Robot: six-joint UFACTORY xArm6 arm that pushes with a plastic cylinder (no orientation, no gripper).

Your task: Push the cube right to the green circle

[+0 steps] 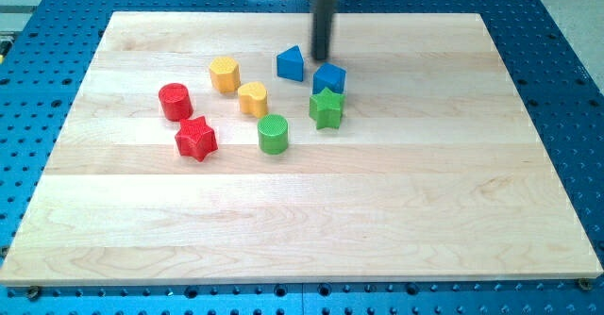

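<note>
The blue cube (329, 78) sits near the top middle of the wooden board (302, 211), touching the green star (327, 108) just below it. The green circle, a short cylinder (273, 133), stands lower and to the left of both. My tip (322, 58) is just above the cube's top-left edge, close to it, and to the right of the blue triangular block (291, 64).
A yellow hexagonal block (225, 74) and a yellow heart-like block (252, 98) lie left of the blue blocks. A red cylinder (175, 101) and a red star (196, 138) lie further left. Blue perforated table surrounds the board.
</note>
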